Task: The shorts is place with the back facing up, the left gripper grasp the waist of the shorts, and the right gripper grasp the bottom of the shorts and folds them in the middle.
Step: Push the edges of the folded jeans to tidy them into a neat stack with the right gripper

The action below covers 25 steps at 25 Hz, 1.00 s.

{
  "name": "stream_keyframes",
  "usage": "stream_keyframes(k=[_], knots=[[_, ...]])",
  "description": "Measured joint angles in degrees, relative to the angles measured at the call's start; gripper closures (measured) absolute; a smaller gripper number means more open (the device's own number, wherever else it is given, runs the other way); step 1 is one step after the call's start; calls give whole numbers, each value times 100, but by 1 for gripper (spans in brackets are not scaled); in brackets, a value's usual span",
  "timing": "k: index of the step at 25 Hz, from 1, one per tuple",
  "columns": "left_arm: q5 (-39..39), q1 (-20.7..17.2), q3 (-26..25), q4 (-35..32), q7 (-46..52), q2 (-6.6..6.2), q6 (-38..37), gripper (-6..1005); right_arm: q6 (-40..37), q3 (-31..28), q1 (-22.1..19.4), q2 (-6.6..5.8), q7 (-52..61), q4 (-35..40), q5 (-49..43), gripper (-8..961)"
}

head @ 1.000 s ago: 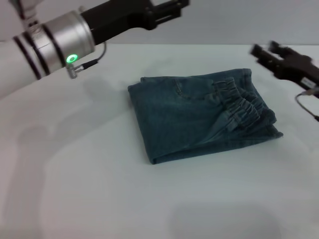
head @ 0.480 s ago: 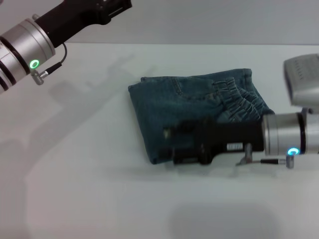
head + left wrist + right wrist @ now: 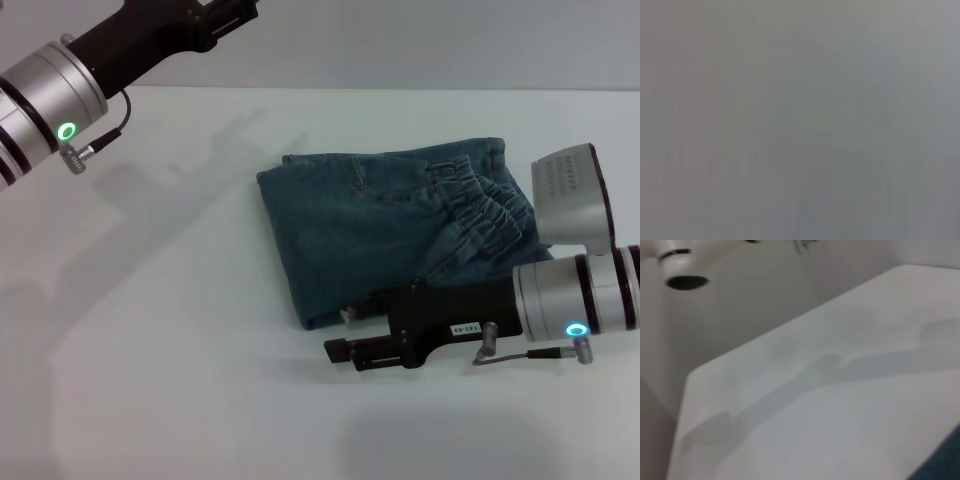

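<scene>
Head view: white matte tabletop is seen against a grey wall. Folded blue denim shorts lie at centre. Black-jawed right gripper is held low at their near edge, state unclear. Green-lit left gripper is raised far left, state unclear.

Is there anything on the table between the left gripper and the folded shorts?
No. In the head view, only bare white table separates the raised left gripper from the shorts; just the arm's shadow falls there.
</scene>
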<state>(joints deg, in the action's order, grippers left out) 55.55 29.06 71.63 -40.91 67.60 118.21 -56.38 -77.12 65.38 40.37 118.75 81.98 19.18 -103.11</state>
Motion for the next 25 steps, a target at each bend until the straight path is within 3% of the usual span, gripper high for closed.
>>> stream_keyframes(k=[25], knots=[[-1,30,-19,67,-7,0,131,159,1068,0,296,53,94,-9,370,316]])
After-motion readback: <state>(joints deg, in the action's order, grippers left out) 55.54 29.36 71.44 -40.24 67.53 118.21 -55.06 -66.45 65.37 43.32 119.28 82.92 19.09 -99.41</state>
